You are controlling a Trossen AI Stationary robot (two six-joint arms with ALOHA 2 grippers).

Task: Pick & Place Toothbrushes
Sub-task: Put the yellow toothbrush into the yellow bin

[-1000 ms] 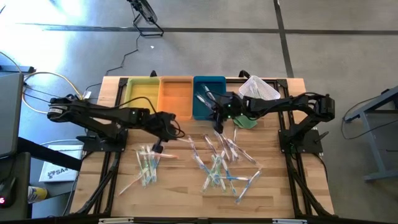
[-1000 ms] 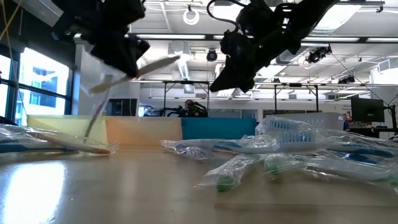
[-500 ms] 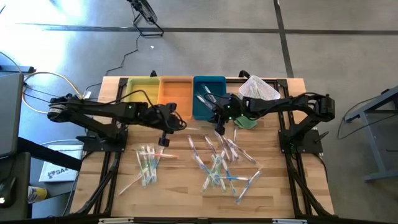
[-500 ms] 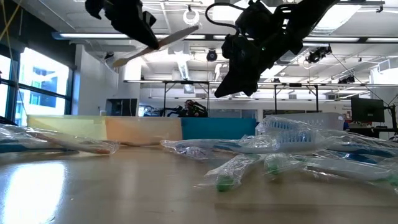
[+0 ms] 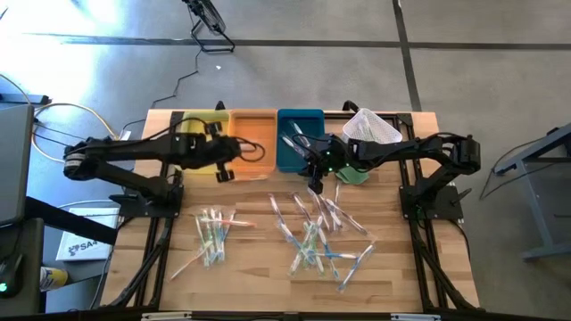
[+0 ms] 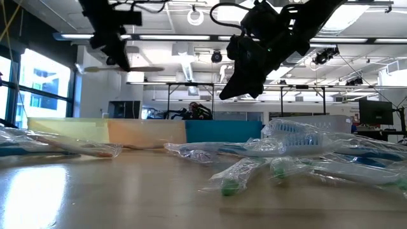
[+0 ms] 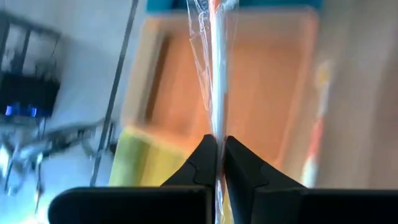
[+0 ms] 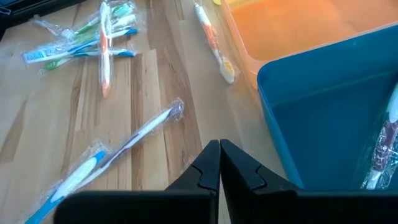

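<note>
My left gripper (image 5: 225, 171) hangs over the near edge where the yellow tray (image 5: 202, 134) meets the orange tray (image 5: 252, 135), shut on a wrapped toothbrush (image 7: 216, 74) with a white and orange handle. In the low view that toothbrush (image 6: 135, 69) shows high above the table. My right gripper (image 5: 312, 185) is shut with nothing in it, above the table at the middle of the blue tray's near edge. More wrapped toothbrushes lie flat on the wood in a left pile (image 5: 212, 236) and a middle pile (image 5: 317, 234). My left gripper pinches the toothbrush between its two fingers near the middle of the brush, wrapper and all. The fingers slant down from the table's left, and the brush sticks out on both sides of them. It is lifted clear over the orange tray, about level in the low view.
A few toothbrushes lie in the blue tray (image 5: 293, 141). A white mesh basket (image 5: 370, 127) stands at the far right, with a green thing (image 5: 351, 176) beside it. Single toothbrushes (image 8: 134, 140) lie on the wood ahead of my right gripper (image 8: 219, 155).
My left gripper has risen and gone toward the table's far edge, from above the left pile to the yellow and orange trays, turning as it went. The toothbrush in it went along, from slanting to about level.
</note>
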